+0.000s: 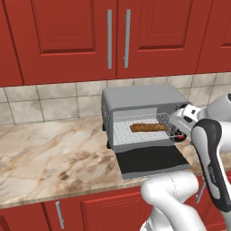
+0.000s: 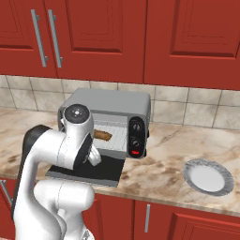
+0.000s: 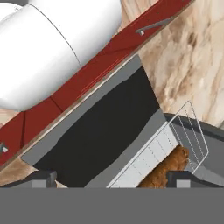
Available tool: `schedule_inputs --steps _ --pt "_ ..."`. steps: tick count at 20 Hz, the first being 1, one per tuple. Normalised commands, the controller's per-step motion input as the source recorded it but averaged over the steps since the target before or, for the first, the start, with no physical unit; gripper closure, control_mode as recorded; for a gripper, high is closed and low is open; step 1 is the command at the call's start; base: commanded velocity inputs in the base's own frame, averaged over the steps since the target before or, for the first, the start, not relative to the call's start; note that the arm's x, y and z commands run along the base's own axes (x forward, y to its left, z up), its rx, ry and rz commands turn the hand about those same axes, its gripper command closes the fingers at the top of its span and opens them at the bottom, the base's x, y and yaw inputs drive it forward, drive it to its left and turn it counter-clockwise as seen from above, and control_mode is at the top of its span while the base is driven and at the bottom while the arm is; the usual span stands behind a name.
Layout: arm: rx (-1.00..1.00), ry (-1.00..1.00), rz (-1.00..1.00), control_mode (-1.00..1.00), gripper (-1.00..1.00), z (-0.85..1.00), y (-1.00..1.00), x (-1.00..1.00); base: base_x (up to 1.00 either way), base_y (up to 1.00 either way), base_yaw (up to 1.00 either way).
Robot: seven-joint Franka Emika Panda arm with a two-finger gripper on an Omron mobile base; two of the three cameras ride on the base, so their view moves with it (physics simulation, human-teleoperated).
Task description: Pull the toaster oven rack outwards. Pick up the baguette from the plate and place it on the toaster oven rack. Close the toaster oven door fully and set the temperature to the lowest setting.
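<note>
Toaster oven: a grey box on the marble desk, standing against the tiled wall under the red cupboards. Its black control panel with two round knobs and a small red button faces out in the right base view.
Toaster oven door: folded fully down, lying flat over the desk in front of the cavity, dark glass side up and reaching the desk's front edge.
Toaster oven rack: a silver wire grid in the open cavity, its raised wire rim visible at the front; in the hand view its front edge stands just above the door's hinge side.
Baguette: lying lengthwise on the rack, toward the right half of the cavity, golden-brown and touching nothing but the wire.
Plate: on the desk well to the right of the oven, near the front edge, with nothing on it.
Tool: released, the jaws spread wide and grasping nothing; it hangs at the oven's right front corner, near the rack's right end, with the door and the rack's front between its two dark fingertips in the hand view.
</note>
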Motion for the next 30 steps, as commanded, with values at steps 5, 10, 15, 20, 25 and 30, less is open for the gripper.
schedule_inputs --steps 5,10,15,20,25,30 --pt "-0.23 0.09 0.17 -1.00 -1.00 0.01 0.11 -0.09 0.00 0.00 0.00" --pt "-0.13 0.00 0.09 -1.00 -1.00 -0.22 0.26 0.00 0.00 0.00 0.00" --pt "-0.01 0.00 0.07 -1.00 -1.00 -0.32 0.15 0.00 0.00 0.00 0.00" --pt "0.00 0.00 0.09 -1.00 -1.00 -0.23 0.04 0.00 0.00 0.00 0.00" --pt "-0.02 0.00 0.09 -1.00 -1.00 -0.16 0.06 0.00 0.00 0.00 0.00" --pt "-0.06 -0.02 0.04 -1.00 -1.00 -0.27 0.14 0.00 0.00 0.00 0.00"
